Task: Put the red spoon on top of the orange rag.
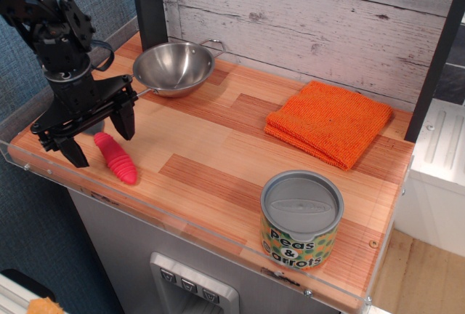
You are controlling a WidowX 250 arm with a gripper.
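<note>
One arm works this counter (240, 176), and its gripper (98, 139) hangs low over the left end with the fingers (124, 121) spread wide and holding nothing. The red spoon (116, 157) lies flat on the wood right there, between the two fingers and a little toward 5 o'clock of their midpoint. Its long axis runs from about 10 o'clock to 4 o'clock: the ribbed handle points to 4 o'clock, toward the front edge, while the bowl end sits at 10 o'clock, mostly hidden under the gripper. The fingers straddle that axis roughly crosswise, which looks suited to closing on the handle's upper part. The orange rag (328, 121) lies well apart, toward 3 o'clock near the back wall, with nothing on it.
</note>
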